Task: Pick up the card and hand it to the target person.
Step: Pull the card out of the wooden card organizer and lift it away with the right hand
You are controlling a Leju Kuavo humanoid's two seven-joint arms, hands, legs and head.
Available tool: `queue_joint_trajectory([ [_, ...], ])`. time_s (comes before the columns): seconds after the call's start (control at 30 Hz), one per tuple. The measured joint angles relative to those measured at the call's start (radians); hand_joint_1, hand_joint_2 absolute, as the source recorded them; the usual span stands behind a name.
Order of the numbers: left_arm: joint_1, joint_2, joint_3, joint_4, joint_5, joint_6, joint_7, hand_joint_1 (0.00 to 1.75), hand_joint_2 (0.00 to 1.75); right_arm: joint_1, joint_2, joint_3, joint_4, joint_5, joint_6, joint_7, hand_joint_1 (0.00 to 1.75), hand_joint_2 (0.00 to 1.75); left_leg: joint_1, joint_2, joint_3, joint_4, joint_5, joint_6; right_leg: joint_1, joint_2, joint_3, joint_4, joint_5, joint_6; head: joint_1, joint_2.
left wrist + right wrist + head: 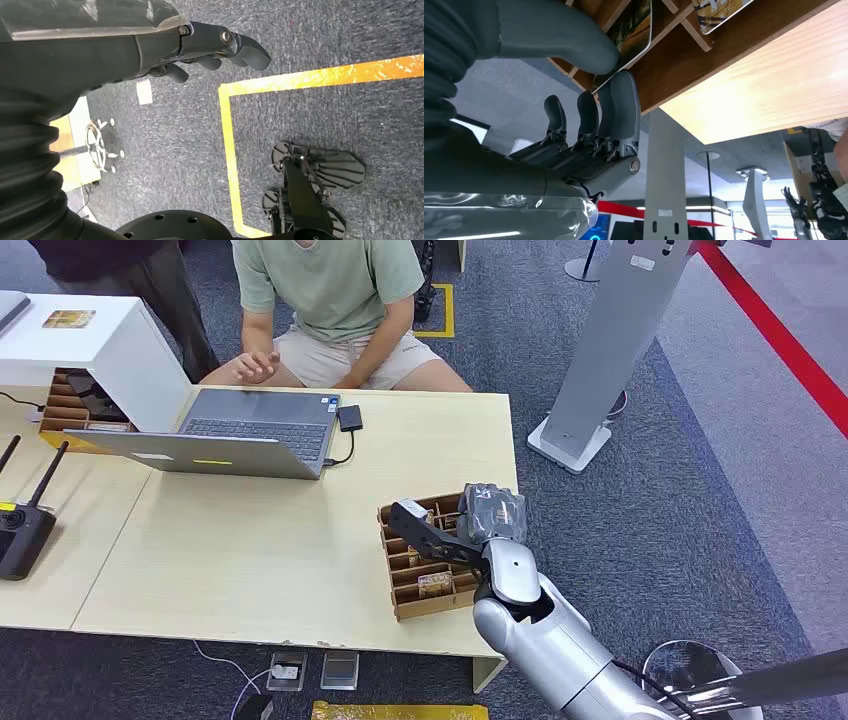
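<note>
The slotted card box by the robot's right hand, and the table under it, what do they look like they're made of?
The slotted card box looks like thin brown board, plywood or fibreboard: flat matt dividers with darker cut edges. The table looks like pale wood or wood-look laminate, smooth with fine grain; which one cannot be told. The card the right hand pinches seems glossy printed plastic or coated paper, with rounded corners.
</note>
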Motion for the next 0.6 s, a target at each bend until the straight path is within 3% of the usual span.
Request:
queue_joint_trajectory([
  [0.6,0.000,0.001,-0.019,0.000,0.000,-0.006,-0.008,0.00,1.75,0.021,-0.015,-0.004,0.007,0.007,0.005,0.008,0.89,1.75,0.000,0.000,0.000,0.000,0.000,0.000,0.000,0.000,0.000,0.000,0.000,0.000,0.000,0.000],
])
